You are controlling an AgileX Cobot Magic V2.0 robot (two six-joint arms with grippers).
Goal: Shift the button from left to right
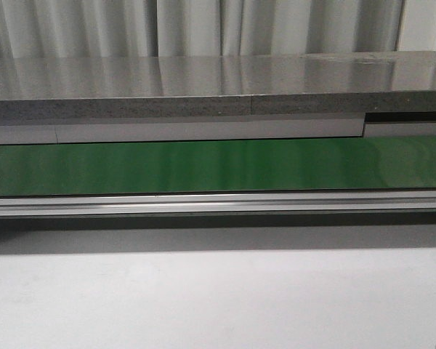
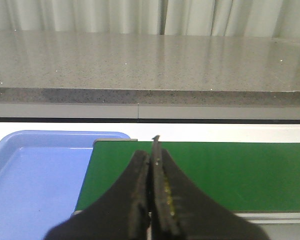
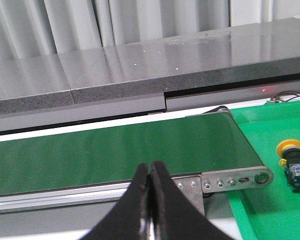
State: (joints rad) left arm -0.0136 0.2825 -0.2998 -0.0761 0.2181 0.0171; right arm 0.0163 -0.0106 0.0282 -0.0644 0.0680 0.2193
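The button (image 3: 293, 161), yellow head on a black body, lies on its side in a green tray (image 3: 270, 215) past the belt's end, seen only in the right wrist view. My right gripper (image 3: 149, 167) is shut and empty, near the belt's front rail, well away from the button. My left gripper (image 2: 151, 155) is shut and empty, over the other end of the green conveyor belt (image 2: 205, 175). Neither gripper shows in the front view.
The green belt (image 1: 218, 166) with its metal rail (image 1: 218, 202) runs across the front view, with a grey stone counter (image 1: 218, 87) behind it. A blue tray (image 2: 35, 180) sits beside the belt's end in the left wrist view. White tabletop (image 1: 218, 298) lies in front.
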